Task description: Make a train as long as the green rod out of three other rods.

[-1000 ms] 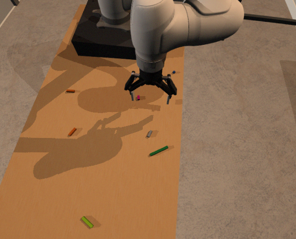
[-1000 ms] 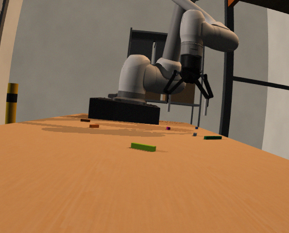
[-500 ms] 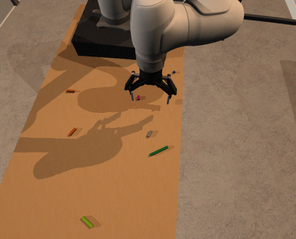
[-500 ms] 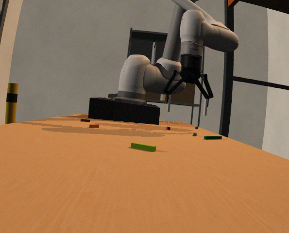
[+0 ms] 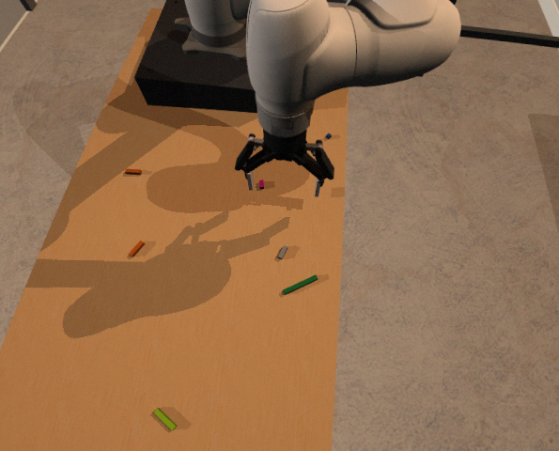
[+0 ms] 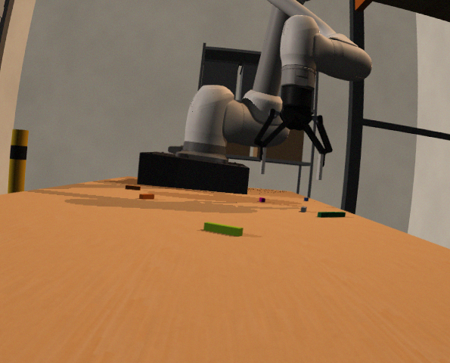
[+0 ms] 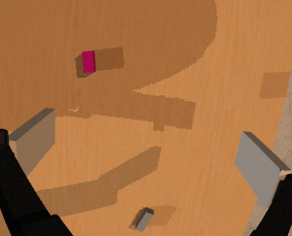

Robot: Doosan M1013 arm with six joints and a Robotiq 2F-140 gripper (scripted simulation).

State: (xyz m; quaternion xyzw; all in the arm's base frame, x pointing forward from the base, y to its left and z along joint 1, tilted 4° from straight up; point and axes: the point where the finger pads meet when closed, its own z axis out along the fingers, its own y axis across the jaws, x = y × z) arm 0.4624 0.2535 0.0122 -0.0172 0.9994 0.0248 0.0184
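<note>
My gripper [image 5: 284, 185] [image 6: 291, 167] [image 7: 147, 138] is open and empty, high above the table. A magenta rod [image 5: 261, 184] [image 6: 262, 200] [image 7: 88, 62] and a grey rod [image 5: 283, 252] [image 6: 303, 209] [image 7: 145, 219] lie apart below it. The green rod [image 5: 300, 285] [image 6: 331, 214] lies slanted near the grey one. A blue rod [image 5: 328, 136] [image 6: 306, 199] lies near the right edge. One orange rod [image 5: 132, 171] [image 6: 132, 187] lies at the left, another orange rod [image 5: 136, 249] [image 6: 147, 196] nearer the front. A lime rod [image 5: 164, 418] [image 6: 222, 229] lies far forward. No rods touch.
The black robot base [image 5: 196, 89] [image 6: 189, 173] stands at the back of the wooden table [image 5: 250, 364] [image 6: 217, 293]. The table's right edge runs close to the blue and green rods. Shadows of the arm fall across the table's middle and left.
</note>
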